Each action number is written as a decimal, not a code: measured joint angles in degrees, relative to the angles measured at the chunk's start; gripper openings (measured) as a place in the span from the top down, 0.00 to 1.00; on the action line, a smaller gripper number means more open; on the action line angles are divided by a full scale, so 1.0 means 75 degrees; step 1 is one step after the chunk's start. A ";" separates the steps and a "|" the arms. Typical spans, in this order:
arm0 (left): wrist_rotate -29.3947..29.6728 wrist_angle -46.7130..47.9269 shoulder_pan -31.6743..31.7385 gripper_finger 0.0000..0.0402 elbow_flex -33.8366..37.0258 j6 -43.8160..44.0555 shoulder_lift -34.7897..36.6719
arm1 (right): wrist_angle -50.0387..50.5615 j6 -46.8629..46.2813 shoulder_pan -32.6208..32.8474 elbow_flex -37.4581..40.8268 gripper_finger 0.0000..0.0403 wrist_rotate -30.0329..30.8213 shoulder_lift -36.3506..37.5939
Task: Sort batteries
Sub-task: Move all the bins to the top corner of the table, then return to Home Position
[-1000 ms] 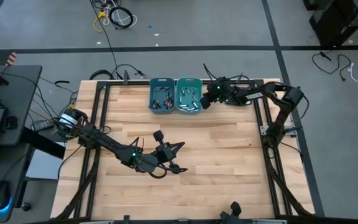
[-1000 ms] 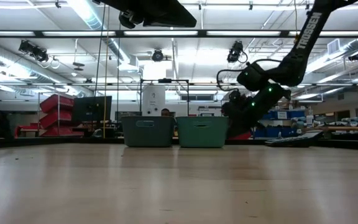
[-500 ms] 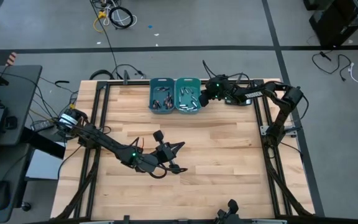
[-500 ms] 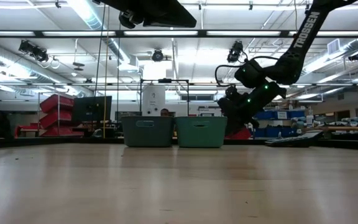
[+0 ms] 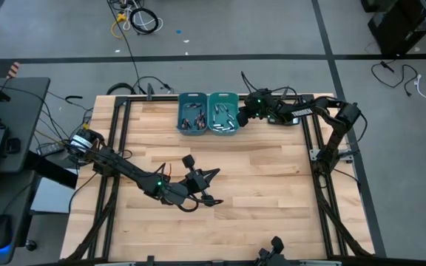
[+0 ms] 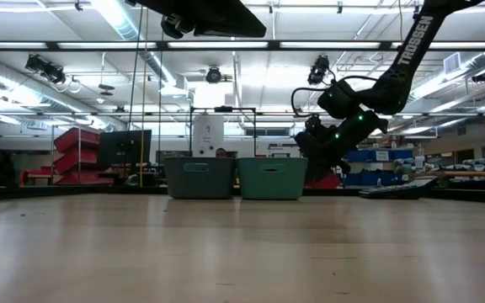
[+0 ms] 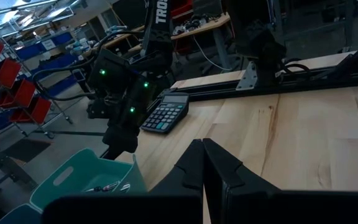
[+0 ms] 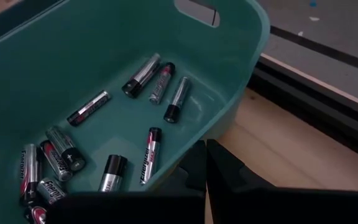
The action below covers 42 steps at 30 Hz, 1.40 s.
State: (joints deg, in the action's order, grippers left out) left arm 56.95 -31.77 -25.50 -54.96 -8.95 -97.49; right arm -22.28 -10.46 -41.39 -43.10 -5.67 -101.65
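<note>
Both arms are dark, near black, built of slim jointed links. The right arm (image 6: 398, 63) carries white "TROSSEN" lettering along its link and small green lights on the wrist nearest the bins (image 5: 209, 113). The left arm (image 5: 135, 175) shows one green light, red wiring, and black cables at its base.

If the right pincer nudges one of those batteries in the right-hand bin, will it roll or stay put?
Probably roll: the batteries are smooth cylinders lying on their sides on the teal bin floor. The curved walls should catch them. Their glossy casings look slippery, so the right pincer, shut at the rim, may skid off one. Neighbours lying close could get knocked too.
</note>
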 joint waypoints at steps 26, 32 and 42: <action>-0.1742 0.0122 0.0061 1.00 -0.0009 -0.0491 0.0026 | 0.1966 0.0409 0.0938 0.0173 1.00 0.0213 0.3371; -0.3689 -0.0727 0.0302 1.00 -0.0009 -0.1324 0.0029 | 0.1803 0.0613 0.2735 0.0668 1.00 0.0213 0.5047; -0.5842 -0.1674 0.1542 1.00 -0.0008 -0.2388 0.0193 | 0.0463 0.0838 0.5501 0.1190 1.00 0.0401 0.6312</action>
State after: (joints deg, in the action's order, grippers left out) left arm 13.13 -44.32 -13.93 -55.02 -26.86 -96.05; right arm -18.81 -4.17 -0.13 -34.17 -2.67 -54.31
